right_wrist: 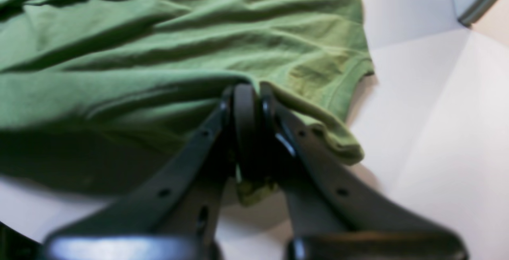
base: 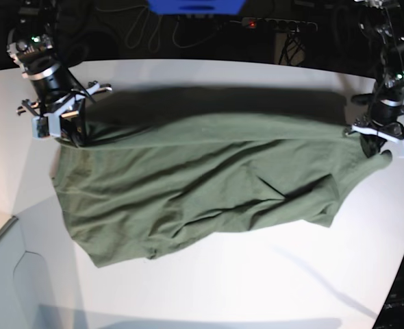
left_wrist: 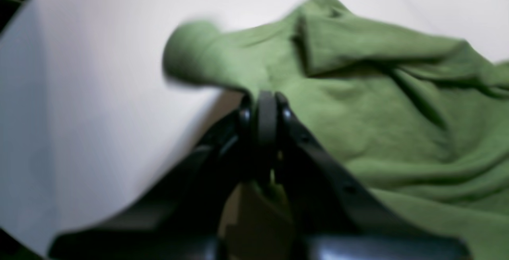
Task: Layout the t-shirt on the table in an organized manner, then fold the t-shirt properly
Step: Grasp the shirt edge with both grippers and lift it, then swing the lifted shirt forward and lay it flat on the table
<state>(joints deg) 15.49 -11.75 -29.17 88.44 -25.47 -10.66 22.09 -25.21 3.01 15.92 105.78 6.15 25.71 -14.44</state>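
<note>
Two grippers pinching t-shirt (base: 202,185) edges, left gripper (base: 374,146), right gripper (base: 74,137), white table (base: 257,281).

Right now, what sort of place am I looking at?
Probably a robotics lab or test bench: two arms with grippers, left and right, hold a shirt over a big white table, with cables and a power strip behind.
</note>
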